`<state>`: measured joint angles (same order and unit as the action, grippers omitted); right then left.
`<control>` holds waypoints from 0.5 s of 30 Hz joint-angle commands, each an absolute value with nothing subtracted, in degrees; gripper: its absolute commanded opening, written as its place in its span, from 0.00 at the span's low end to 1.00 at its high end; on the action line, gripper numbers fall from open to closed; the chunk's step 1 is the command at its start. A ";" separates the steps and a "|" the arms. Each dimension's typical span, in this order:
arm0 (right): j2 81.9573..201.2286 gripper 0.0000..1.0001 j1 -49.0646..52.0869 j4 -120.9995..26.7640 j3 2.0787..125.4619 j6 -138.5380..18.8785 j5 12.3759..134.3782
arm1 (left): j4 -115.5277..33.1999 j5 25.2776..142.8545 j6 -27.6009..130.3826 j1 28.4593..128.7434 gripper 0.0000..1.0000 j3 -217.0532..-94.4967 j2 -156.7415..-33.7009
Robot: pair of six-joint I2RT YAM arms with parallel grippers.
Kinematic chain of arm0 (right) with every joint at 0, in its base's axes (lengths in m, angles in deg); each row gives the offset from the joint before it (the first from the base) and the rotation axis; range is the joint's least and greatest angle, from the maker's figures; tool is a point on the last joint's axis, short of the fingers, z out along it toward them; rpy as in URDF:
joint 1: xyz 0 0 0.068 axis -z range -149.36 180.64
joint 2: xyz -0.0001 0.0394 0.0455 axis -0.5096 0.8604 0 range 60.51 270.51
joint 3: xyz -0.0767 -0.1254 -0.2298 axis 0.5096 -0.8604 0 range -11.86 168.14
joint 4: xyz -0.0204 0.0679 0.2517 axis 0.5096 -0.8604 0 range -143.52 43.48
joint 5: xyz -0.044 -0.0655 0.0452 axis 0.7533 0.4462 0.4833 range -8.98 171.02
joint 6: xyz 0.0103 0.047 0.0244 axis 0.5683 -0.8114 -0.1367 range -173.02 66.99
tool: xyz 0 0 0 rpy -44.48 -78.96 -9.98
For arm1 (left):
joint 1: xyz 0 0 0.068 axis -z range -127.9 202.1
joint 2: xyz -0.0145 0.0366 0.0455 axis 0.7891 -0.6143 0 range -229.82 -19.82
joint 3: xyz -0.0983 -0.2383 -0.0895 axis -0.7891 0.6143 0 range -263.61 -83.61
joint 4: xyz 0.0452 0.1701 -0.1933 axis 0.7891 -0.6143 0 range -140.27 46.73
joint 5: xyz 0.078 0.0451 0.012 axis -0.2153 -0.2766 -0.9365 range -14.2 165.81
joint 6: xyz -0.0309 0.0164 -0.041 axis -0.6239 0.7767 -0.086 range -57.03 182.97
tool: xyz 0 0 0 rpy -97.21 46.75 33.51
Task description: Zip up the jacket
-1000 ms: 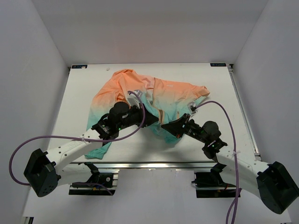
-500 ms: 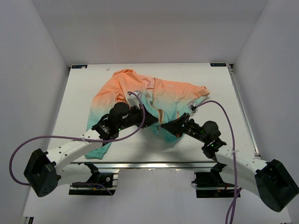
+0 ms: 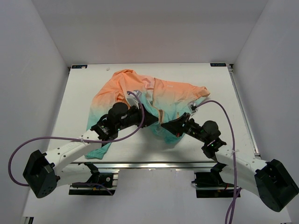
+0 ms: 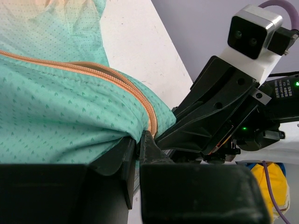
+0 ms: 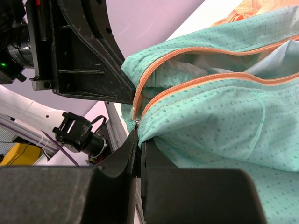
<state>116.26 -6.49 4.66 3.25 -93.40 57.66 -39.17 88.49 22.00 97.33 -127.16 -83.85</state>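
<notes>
The jacket lies crumpled on the table, orange at the far side and teal near the arms. Its orange zipper is open at the hem, with both tape edges apart. My left gripper is shut on the teal hem at one zipper end. My right gripper faces it, shut on the other teal hem edge at the bottom end of the zipper. The two grippers meet almost tip to tip at the jacket's near edge.
The white table has walls at the back and both sides. A metal rail runs along the near edge. Purple cables loop from both arms.
The right gripper has crept slightly left, toward the left gripper. The jacket has barely shifted.
</notes>
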 commanded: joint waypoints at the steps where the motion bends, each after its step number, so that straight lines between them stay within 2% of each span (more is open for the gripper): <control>1: 116.15 0.00 -6.19 8.85 4.84 -93.44 56.94 | -37.38 89.25 22.10 97.54 0.00 -126.85 -81.78; 15: 115.09 0.00 -6.19 9.46 4.31 -94.06 55.71 | -37.55 88.46 21.57 97.54 0.00 -127.02 -82.74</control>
<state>115.86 -6.44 4.94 3.25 -93.61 56.72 -38.89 88.47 21.87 97.33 -127.16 -83.85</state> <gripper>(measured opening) 0.031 0.169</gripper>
